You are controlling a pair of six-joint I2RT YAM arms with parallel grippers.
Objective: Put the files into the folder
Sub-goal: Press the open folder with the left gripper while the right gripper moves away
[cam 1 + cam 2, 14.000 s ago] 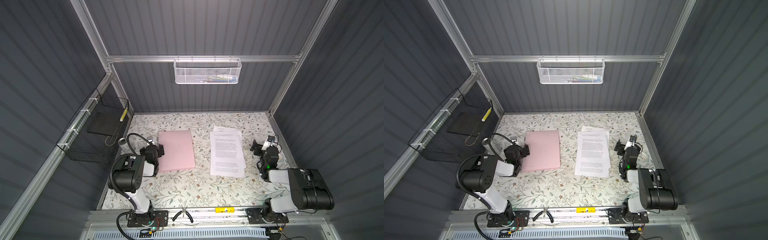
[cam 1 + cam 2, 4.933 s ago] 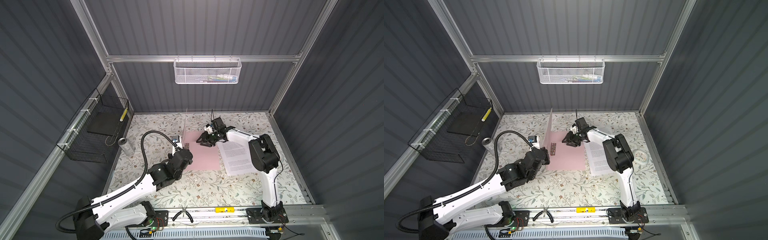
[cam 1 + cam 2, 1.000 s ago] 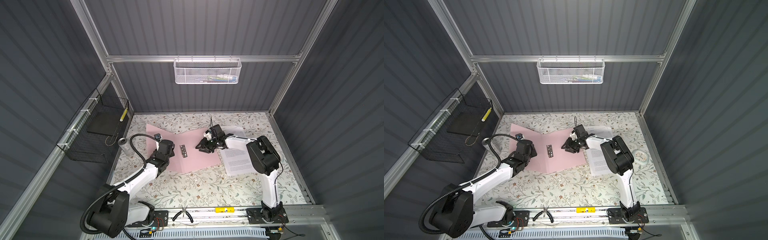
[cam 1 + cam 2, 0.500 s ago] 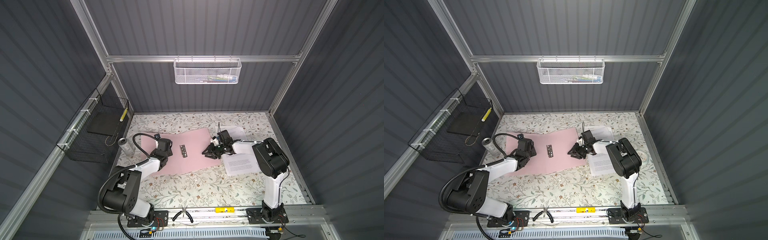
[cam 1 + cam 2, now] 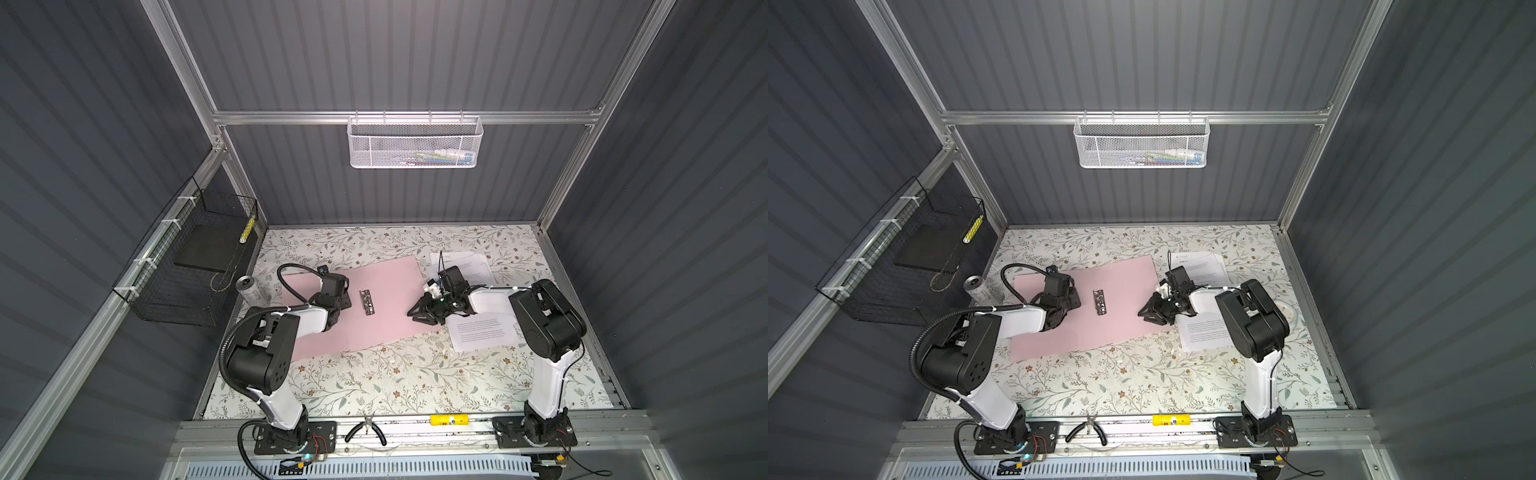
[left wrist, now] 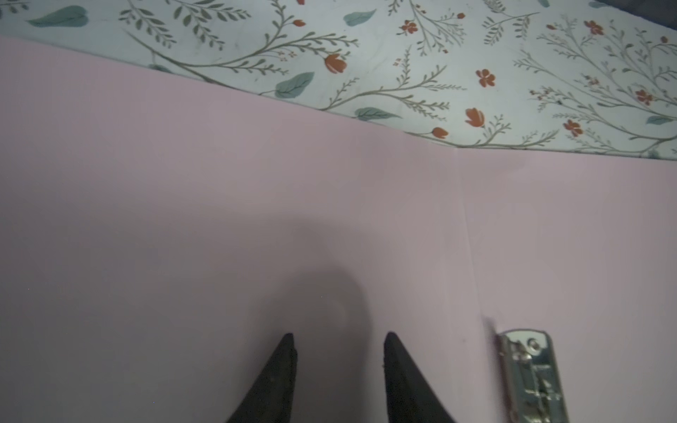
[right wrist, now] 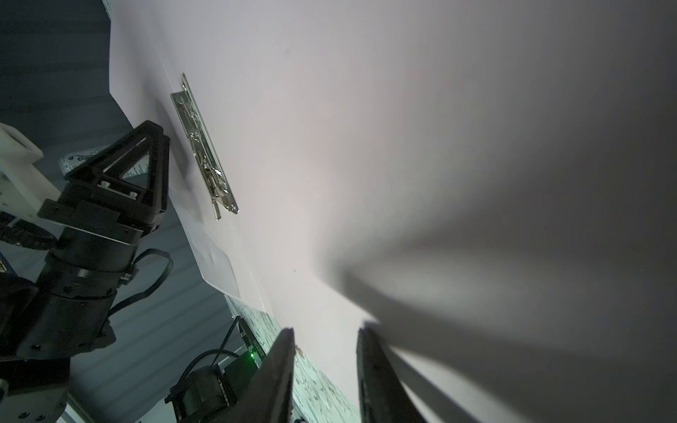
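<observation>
The pale pink folder (image 5: 386, 291) (image 5: 1121, 286) lies spread open and flat on the floral table, its metal clip (image 5: 367, 302) (image 5: 1099, 302) at the fold. The files (image 5: 478, 332) (image 5: 1204, 330), white printed sheets, lie just right of it, partly under my right arm. My left gripper (image 5: 341, 300) (image 5: 1073, 299) (image 6: 339, 335) is open, low over the left leaf (image 6: 256, 219) beside the clip (image 6: 531, 373), holding nothing. My right gripper (image 5: 415, 316) (image 5: 1146, 315) (image 7: 327, 329) hangs open over the right leaf (image 7: 366, 146) near its front right edge, holding nothing.
A metal can (image 5: 249, 289) stands at the table's left edge by a black wire basket (image 5: 187, 266). A white mesh basket (image 5: 415, 141) hangs on the back wall. Pliers (image 5: 368, 430) and a yellow block (image 5: 449, 420) rest on the front rail.
The folder's left leaf, slightly raised a second ago, now lies flat. The right gripper has shifted right towards the files and narrowed a little. The left arm still reaches over the folder.
</observation>
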